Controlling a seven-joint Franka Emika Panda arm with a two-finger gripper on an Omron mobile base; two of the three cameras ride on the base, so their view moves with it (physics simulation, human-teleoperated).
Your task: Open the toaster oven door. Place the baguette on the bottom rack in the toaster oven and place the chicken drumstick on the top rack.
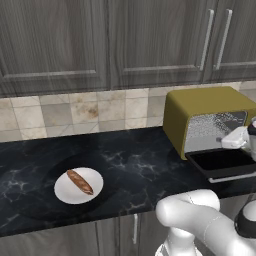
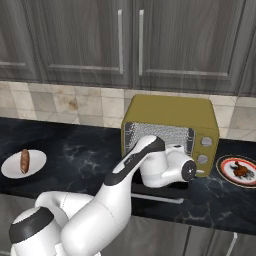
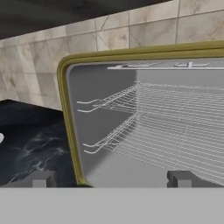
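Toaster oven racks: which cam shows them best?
Hand view: the top rack and bottom rack both lie bare inside the open toaster oven. Left base view shows wire mesh at a slant; in the right base view the arm covers part.

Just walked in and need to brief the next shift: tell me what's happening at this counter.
The robot arm has its open, empty gripper in front of the yellow toaster oven. The toaster oven door is folded down flat, and the top rack and bottom rack are both bare. The baguette lies on a white plate to the left; the chicken drumstick sits on a patterned plate to the oven's right.
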